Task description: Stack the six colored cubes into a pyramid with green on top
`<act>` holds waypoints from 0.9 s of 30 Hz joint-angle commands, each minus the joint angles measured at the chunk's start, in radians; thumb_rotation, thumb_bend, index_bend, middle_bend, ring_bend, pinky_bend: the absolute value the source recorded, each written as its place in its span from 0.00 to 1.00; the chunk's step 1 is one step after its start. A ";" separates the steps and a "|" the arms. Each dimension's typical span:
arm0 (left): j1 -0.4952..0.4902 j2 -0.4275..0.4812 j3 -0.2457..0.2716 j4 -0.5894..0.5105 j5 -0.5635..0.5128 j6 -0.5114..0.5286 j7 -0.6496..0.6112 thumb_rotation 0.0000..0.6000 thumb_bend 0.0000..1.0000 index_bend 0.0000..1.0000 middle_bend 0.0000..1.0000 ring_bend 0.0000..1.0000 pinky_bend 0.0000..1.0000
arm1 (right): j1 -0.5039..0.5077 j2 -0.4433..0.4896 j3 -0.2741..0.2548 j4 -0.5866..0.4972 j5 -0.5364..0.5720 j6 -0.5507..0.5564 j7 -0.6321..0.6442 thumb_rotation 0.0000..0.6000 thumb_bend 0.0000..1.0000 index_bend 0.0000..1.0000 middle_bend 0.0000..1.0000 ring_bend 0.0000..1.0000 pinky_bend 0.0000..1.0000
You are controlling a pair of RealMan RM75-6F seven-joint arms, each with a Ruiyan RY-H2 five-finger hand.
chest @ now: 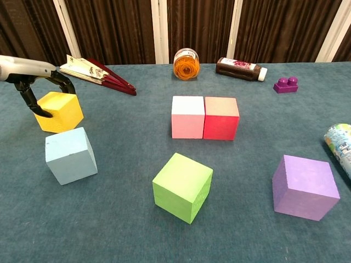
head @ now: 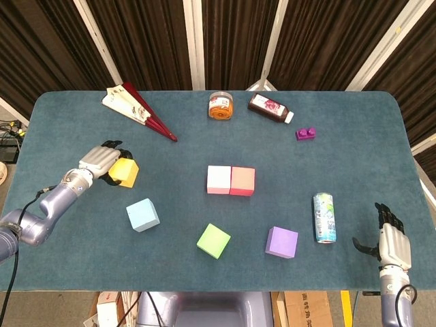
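Observation:
My left hand [head: 102, 161] grips the yellow cube [head: 125, 172] at the table's left. In the chest view its thumb presses the front face of the yellow cube [chest: 59, 111] and the fingers [chest: 64, 84] hook over the back edge. The cube still rests on the table. The pink cube [head: 219, 180] and red cube [head: 242, 181] touch side by side at the centre. Nearer me lie the blue cube [head: 142, 215], green cube [head: 214, 240] and purple cube [head: 281, 242], all apart. My right hand [head: 393, 244] hangs open over the table's front right.
A folded fan [head: 139, 110] lies at the back left. An orange jar [head: 220, 105], a dark bottle [head: 270, 108] and a small purple brick [head: 306, 133] sit along the back. A drink can [head: 324, 217] lies on its side right of the purple cube.

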 commanded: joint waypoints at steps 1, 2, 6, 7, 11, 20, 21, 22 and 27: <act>-0.001 0.005 0.002 -0.003 -0.003 0.001 0.002 1.00 0.30 0.30 0.31 0.00 0.00 | 0.000 0.001 0.000 0.000 0.000 -0.001 0.001 1.00 0.27 0.03 0.03 0.00 0.00; -0.001 0.007 0.002 -0.006 -0.004 0.004 0.003 1.00 0.30 0.31 0.33 0.00 0.00 | 0.000 0.001 0.001 -0.001 0.000 -0.001 0.002 1.00 0.27 0.03 0.03 0.00 0.00; 0.003 0.019 0.001 -0.020 -0.017 0.016 0.012 1.00 0.33 0.33 0.36 0.00 0.00 | 0.001 0.000 0.002 0.001 0.003 -0.006 0.005 1.00 0.27 0.03 0.03 0.00 0.00; 0.005 0.023 0.000 -0.026 -0.022 0.019 0.015 1.00 0.34 0.33 0.36 0.00 0.00 | 0.001 0.000 0.002 0.002 0.002 -0.007 0.006 1.00 0.27 0.03 0.03 0.00 0.00; 0.008 0.046 -0.016 -0.064 -0.047 0.037 0.022 1.00 0.37 0.33 0.37 0.00 0.00 | 0.001 0.001 0.002 0.001 0.000 -0.008 0.012 1.00 0.27 0.03 0.03 0.00 0.00; -0.012 0.079 -0.060 -0.185 -0.210 0.071 0.213 1.00 0.38 0.33 0.36 0.00 0.00 | -0.003 0.013 0.004 -0.001 -0.006 -0.018 0.038 1.00 0.27 0.03 0.03 0.00 0.00; -0.014 0.072 -0.066 -0.202 -0.253 0.088 0.258 1.00 0.38 0.33 0.36 0.00 0.00 | -0.003 0.014 0.005 -0.001 -0.007 -0.019 0.041 1.00 0.27 0.03 0.03 0.00 0.00; -0.017 0.063 -0.074 -0.222 -0.306 0.106 0.301 1.00 0.38 0.33 0.35 0.00 0.00 | -0.004 0.016 0.005 -0.001 -0.009 -0.020 0.044 1.00 0.27 0.03 0.03 0.00 0.00; -0.055 0.034 -0.085 -0.336 -0.538 0.178 0.481 1.00 0.38 0.33 0.34 0.00 0.00 | -0.009 0.030 0.006 -0.010 -0.021 -0.024 0.070 1.00 0.27 0.03 0.03 0.00 0.00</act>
